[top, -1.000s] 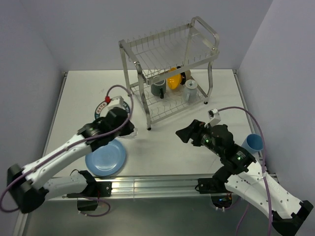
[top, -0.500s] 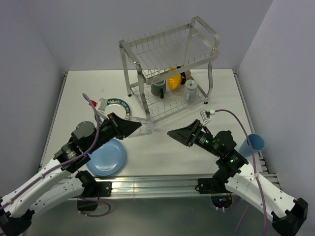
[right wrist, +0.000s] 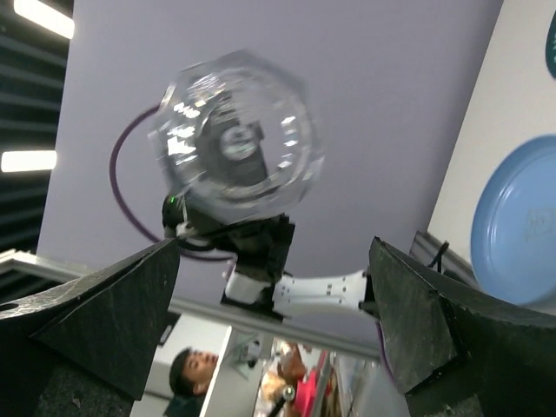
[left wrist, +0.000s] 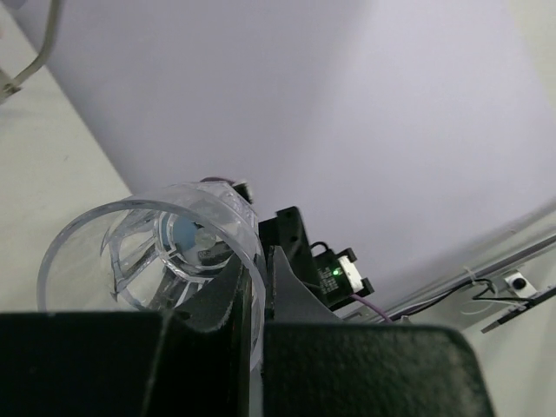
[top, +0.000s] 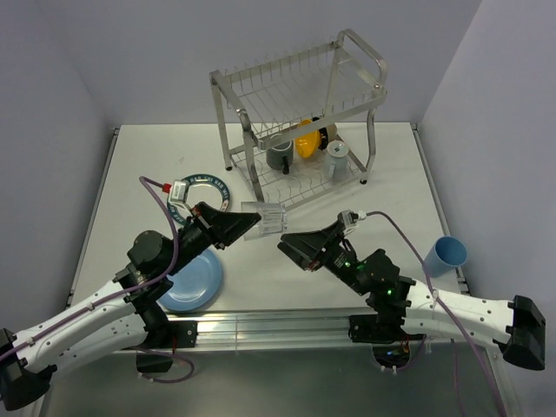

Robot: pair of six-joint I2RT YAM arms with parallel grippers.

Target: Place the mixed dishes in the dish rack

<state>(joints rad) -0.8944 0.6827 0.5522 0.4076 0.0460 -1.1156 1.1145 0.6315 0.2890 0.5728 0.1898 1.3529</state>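
Glass (top: pixel 271 219) is hanging on its side in the air above the table (top: pixel 148 165), in front of the rack (top: pixel 300 95), between the two arms. Left gripper (left wrist: pixel 257 287) is pinching the glass rim, jaws nearly closed, one finger inside and one outside. Right gripper (right wrist: pixel 274 246) is standing wide open, holding nothing, facing the glass base.

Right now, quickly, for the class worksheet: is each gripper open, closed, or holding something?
Left gripper: closed on the rim of the clear glass.
Right gripper: open, holding nothing.
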